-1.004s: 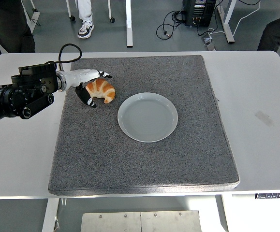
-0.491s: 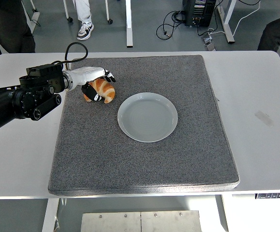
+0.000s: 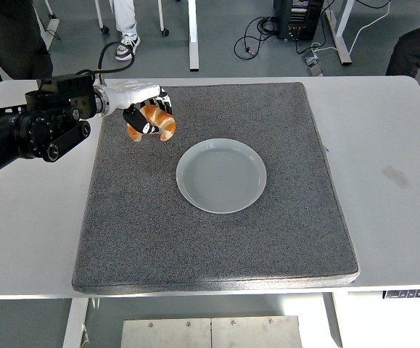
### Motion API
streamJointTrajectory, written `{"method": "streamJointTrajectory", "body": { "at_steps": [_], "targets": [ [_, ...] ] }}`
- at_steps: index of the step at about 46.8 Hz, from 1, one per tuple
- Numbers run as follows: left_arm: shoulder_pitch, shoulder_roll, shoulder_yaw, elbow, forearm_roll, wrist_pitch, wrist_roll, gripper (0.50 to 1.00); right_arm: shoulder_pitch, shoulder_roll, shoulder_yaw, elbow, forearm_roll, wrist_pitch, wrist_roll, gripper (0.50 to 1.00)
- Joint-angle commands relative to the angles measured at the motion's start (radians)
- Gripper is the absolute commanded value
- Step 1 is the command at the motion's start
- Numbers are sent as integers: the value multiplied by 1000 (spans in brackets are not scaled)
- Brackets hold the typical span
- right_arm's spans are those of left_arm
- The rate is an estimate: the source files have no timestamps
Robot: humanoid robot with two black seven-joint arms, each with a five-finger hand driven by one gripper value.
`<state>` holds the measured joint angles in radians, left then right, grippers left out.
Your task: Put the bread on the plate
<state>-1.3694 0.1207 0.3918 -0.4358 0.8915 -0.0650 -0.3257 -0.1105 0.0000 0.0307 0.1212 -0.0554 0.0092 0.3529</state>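
The bread is a golden-brown croissant, held up off the grey mat at the mat's upper left. My left hand is shut on it, white fingers over its top and a black thumb across the front of its left part. The black left arm comes in from the left edge. An empty pale grey plate lies on the middle of the mat, to the right of and below the croissant. The right arm is out of view.
A large grey speckled mat covers most of the white table. Beyond the far edge are a person's legs and shoe, desk legs and cables on the floor.
The left hand closed around the croissant and lifted it off the mat, moving up and slightly away from me; the arm rose with it. The plate has not moved.
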Motion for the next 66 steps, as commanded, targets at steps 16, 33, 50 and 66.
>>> {"method": "streamJointTrajectory", "body": {
  "at_steps": [16, 33, 50, 66],
  "targets": [
    [-212, 27, -65, -43, -59, -217, -41, 500, 0, 0, 0, 0, 0, 0, 0, 1000],
    [-292, -39, -87, -139, -66, -262, -42, 500, 0, 0, 0, 0, 0, 0, 0, 1000],
    [-254, -121, -80, -152, -60, -262, -41, 500, 0, 0, 0, 0, 0, 0, 0, 1000],
    [-160, -121, -59, -144, -28, -225, -38, 500, 0, 0, 0, 0, 0, 0, 0, 1000]
  ]
}}
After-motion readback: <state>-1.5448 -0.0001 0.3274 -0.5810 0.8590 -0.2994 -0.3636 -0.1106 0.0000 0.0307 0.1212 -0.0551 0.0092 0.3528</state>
